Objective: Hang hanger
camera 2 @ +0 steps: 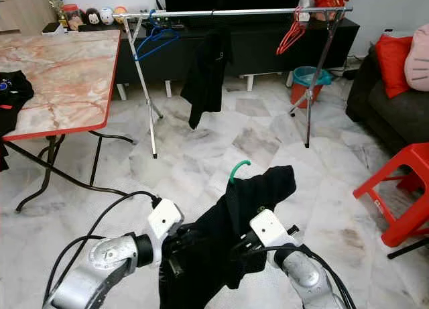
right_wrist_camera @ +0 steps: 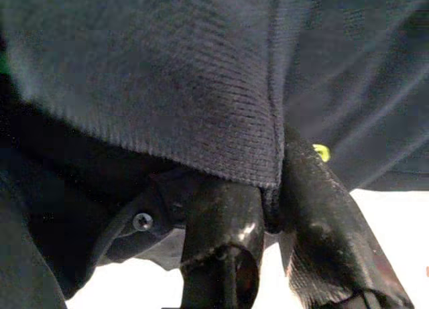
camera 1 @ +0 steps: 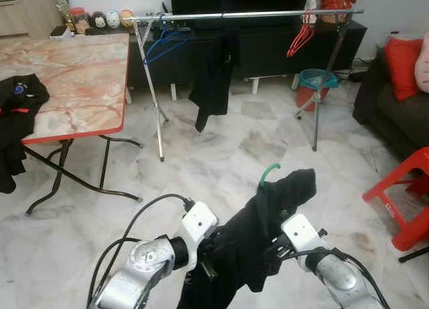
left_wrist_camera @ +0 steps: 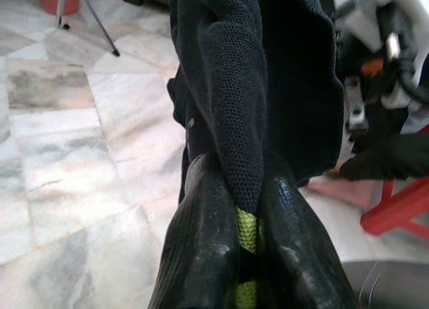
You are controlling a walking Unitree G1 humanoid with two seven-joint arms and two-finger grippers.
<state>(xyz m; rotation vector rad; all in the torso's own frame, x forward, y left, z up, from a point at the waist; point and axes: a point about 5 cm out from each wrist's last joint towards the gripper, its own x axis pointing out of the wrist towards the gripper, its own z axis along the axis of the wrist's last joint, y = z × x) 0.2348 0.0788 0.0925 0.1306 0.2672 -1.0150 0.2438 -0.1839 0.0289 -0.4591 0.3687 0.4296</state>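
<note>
**Both grippers clamp a garment draped on a green hanger**

Nearest the camera, a black garment (camera 1: 268,228) hangs over a green hanger (camera 1: 268,171), held low between the two arms above the marble floor (camera 1: 221,161). The left gripper (left_wrist_camera: 249,208) has its fingers (left_wrist_camera: 201,255) closed tight on a fold of the cloth, with a strip of yellow-green showing between them. The right gripper (right_wrist_camera: 268,202) grips the garment's hem, its fingers (right_wrist_camera: 224,228) closed on the fabric with a speck of green showing just beside them. Only the hanger's hook rises clear of the cloth.

Well beyond stands a metal clothes rack (camera 1: 241,15), carrying a blue hanger (camera 1: 164,44), a dark garment (camera 1: 213,74) and red hangers (camera 1: 301,37). The marble-topped table (camera 1: 74,74) sits to the left.
</note>
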